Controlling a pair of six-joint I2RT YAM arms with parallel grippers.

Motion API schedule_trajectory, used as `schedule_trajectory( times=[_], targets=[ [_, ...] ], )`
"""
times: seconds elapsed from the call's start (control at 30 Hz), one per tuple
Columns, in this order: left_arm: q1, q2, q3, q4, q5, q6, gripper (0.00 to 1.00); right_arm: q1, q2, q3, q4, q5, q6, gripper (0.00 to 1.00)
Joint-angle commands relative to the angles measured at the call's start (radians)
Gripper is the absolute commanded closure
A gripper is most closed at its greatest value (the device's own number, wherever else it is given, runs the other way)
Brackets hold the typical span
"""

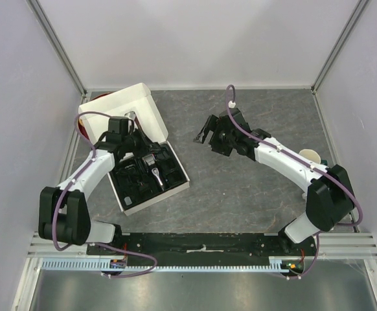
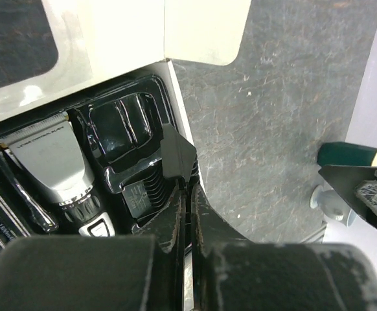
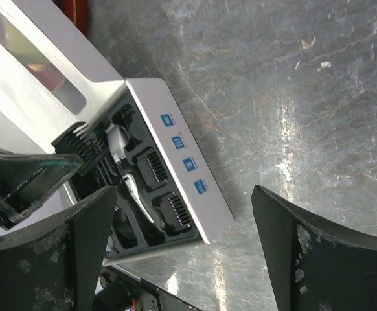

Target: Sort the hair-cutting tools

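The slim black clipper (image 1: 155, 167) with its silver blade head (image 2: 49, 155) lies in the black tray of the white box (image 1: 133, 103). Black comb guards (image 3: 153, 168) fill slots beside it, one of them right under my left fingers (image 2: 146, 188). My left gripper (image 2: 187, 178) is shut and hangs over the tray's right edge (image 1: 148, 152); I see a black comb guard between its jaws. My right gripper (image 1: 203, 133) hovers wide open over the bare table to the right of the box, holding nothing (image 3: 181, 194). Brush and cord are not in sight.
The box's side wall with blue labels (image 3: 182, 152) faces the right gripper. A white cup (image 1: 310, 156) and a dark green cup (image 2: 347, 154) stand at the right edge. Something red (image 1: 101, 98) sits behind the box lid. Grey walls enclose the table.
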Motion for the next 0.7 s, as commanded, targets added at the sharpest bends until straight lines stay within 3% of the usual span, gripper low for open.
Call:
schedule_trajectory(
  times=[0.0, 0.67],
  targets=[
    [0.004, 0.065, 0.054, -0.015, 0.089, 0.048, 0.98, -0.003, 0.016, -0.026, 0.017, -0.055, -0.035, 0.07],
    [0.004, 0.169, 0.074, 0.037, 0.052, 0.031, 0.98, -0.009, 0.018, -0.039, 0.006, -0.046, -0.047, 0.09]
  ],
)
